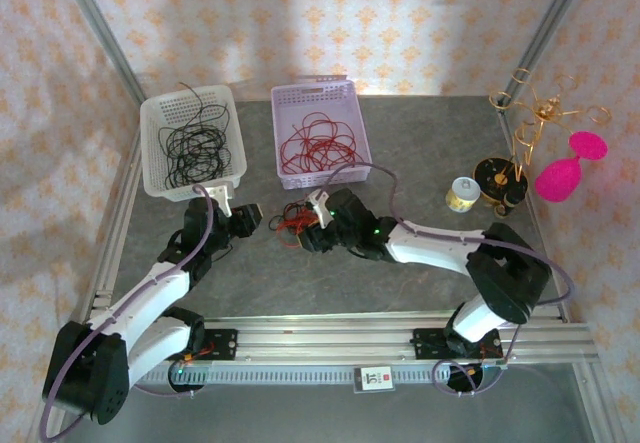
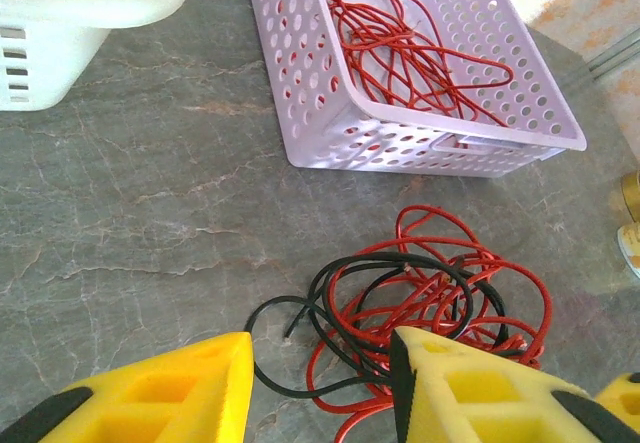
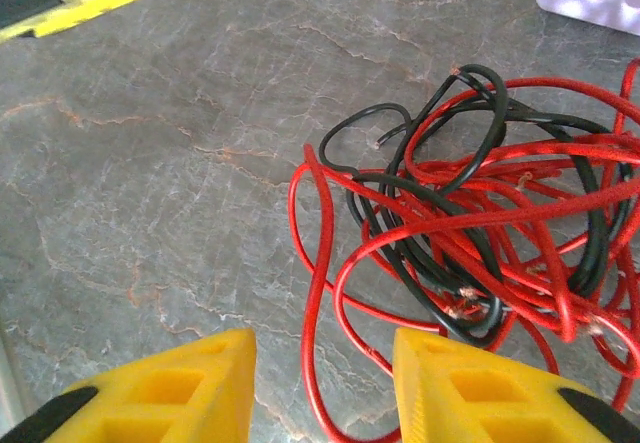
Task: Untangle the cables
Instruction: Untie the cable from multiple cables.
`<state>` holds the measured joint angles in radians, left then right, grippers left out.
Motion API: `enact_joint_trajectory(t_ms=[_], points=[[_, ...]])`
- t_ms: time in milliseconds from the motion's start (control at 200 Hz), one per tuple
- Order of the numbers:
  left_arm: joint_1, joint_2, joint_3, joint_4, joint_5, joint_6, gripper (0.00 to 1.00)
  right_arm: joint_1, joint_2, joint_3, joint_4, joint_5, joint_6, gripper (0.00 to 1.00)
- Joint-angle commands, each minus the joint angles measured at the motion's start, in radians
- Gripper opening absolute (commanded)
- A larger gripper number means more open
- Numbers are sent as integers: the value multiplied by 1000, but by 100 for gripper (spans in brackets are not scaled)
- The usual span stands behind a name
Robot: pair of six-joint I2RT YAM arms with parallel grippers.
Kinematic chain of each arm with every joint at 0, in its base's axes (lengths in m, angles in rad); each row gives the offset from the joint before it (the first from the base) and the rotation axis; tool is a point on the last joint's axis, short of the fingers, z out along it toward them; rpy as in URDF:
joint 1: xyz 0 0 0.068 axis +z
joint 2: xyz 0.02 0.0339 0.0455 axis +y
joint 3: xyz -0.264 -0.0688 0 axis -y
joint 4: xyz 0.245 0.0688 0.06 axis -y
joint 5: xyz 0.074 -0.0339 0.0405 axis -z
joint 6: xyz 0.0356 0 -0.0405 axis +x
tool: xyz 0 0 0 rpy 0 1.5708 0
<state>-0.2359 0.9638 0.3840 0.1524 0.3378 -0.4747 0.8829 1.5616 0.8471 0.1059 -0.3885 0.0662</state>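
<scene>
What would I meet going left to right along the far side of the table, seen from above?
White perforated plastic basket of black cables → lilac perforated plastic basket of red cables → small white-and-yellow jar → black round stand with gold wire → bright pink goblet-shaped object.

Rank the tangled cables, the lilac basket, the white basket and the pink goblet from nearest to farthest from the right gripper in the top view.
From the right gripper:
1. tangled cables, right at its jaws.
2. lilac basket, just behind them, centre.
3. white basket, back left.
4. pink goblet, far right.
</scene>
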Motion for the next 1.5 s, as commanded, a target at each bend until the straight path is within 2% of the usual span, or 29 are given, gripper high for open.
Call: enact_joint_trajectory(t_ms=[0,95,225,310,380,611,816,901,1036,1136,1276,1492], points=[[-2,-21,-9,33,18,-5,42,-1,44,42,32,-15,-7,38],[-2,-35,-10,18,21,8,42,1,68,46,38,-24,1,32],[-3,-43,1,3,42,24,42,1,73,51,17,22,16,15],[-2,-45,15,-8,62,43,42,1,37,64,-37,74,17,5],[-2,-46,32,-28,81,63,42,1,-9,70,-75,93,17,2],[-3,-85,90,-59,181,105,45,1,-161,94,-187,98,11,0],[-37,-129,128,-2,330,146,47,1,-237,184,-282,72,-50,0],[-91,-160,111,101,362,194,50,-2,-261,223,-314,61,-74,0],[-159,-182,20,402,430,216,62,-19,-275,288,-371,12,-103,0],[-181,-137,-9,539,427,256,66,-36,-287,310,-397,-44,-119,0],[-184,-27,67,463,450,370,65,-64,-304,318,-416,-127,-126,0],[-190,81,83,513,513,425,64,-106,-321,324,-423,-215,-144,0]])
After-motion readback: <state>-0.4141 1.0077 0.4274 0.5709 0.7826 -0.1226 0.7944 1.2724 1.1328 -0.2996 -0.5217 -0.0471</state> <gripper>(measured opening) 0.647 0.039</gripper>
